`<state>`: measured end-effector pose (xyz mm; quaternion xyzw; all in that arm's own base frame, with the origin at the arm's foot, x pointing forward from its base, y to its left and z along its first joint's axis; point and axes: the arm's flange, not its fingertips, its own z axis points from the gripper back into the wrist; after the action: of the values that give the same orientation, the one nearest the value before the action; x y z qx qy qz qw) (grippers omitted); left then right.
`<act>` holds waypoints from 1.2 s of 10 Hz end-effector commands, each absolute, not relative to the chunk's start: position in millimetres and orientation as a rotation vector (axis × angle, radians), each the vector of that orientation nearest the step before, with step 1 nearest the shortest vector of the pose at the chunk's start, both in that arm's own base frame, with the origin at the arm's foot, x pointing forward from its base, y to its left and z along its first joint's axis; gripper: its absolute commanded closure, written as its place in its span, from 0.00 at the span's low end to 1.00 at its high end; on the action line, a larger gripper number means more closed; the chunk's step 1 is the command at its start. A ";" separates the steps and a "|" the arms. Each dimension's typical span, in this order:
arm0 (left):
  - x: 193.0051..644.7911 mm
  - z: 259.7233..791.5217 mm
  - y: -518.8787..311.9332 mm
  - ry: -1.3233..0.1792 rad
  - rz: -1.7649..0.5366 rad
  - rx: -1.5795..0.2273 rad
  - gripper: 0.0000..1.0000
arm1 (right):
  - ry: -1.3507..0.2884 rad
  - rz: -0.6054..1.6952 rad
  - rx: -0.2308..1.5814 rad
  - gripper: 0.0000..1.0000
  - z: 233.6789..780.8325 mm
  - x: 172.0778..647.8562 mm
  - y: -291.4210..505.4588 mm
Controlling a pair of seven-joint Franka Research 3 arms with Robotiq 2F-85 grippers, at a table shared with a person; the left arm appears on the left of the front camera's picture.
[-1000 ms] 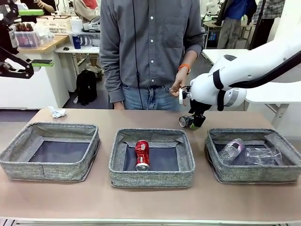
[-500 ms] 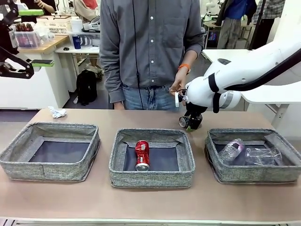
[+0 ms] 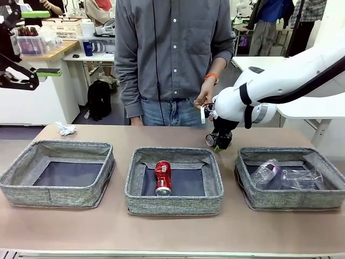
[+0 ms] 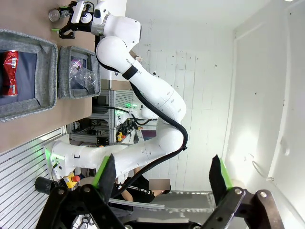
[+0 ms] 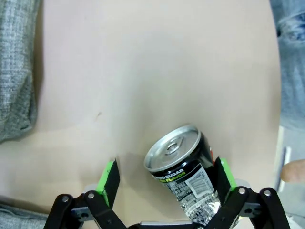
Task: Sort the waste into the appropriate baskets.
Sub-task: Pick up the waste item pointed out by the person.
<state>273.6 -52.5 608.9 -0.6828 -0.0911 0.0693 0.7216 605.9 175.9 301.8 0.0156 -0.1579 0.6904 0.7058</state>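
1. The black-and-silver can (image 5: pixel 178 152) is on the table (image 5: pixel 143 57), behind the gap between the middle basket (image 3: pixel 174 205) and the right basket (image 3: pixel 291 200). It seems to lie on its side.
2. The right gripper (image 5: pixel 167 164) has a finger on each side of the can. One pad touches it and the other stands a little apart, so there is no pinch yet.
3. The left gripper (image 4: pixel 162 167) is off to the side, fingers spread wide, holding nothing.
4. I think the can is light, thin and smooth — it could roll, slip or dent. Best to squeeze gently across its round middle, not the rim.
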 end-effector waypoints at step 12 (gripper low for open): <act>272.8 613.0 -55.5 -0.199 0.154 -1.529 0.00 | -0.253 1.438 0.051 1.00 334.8 600.1 168.7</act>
<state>273.6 -52.4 608.9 -0.6828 -0.0911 0.0694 0.7216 603.6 172.8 312.5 0.0248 -0.1284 0.6782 0.7231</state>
